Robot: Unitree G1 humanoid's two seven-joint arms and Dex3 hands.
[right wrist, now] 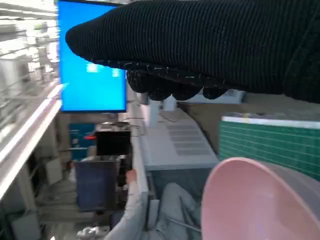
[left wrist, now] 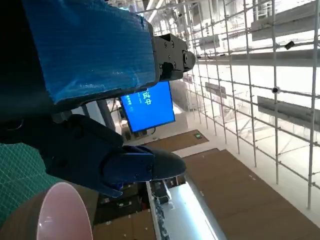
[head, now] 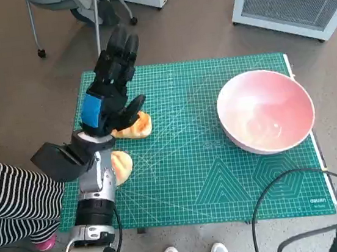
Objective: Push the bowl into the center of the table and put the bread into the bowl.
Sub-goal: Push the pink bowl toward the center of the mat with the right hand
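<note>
— How did you expect the bread [head: 134,126] to handle?

— Soft and light, I judged; it would crush easily, so I'd cup its sides. It was golden, lying near the mat's left edge, my left hand [head: 109,87] above it, fingers spread, holding nothing.

— And the bowl [head: 266,118]?

— Pink, smooth, rigid, likely slippery; it sat right of center. I'd push on its outer wall. Whether my right hand [right wrist: 210,47] was closed, I couldn't tell.

Blue-taped black left hand [head: 110,90]
</note>
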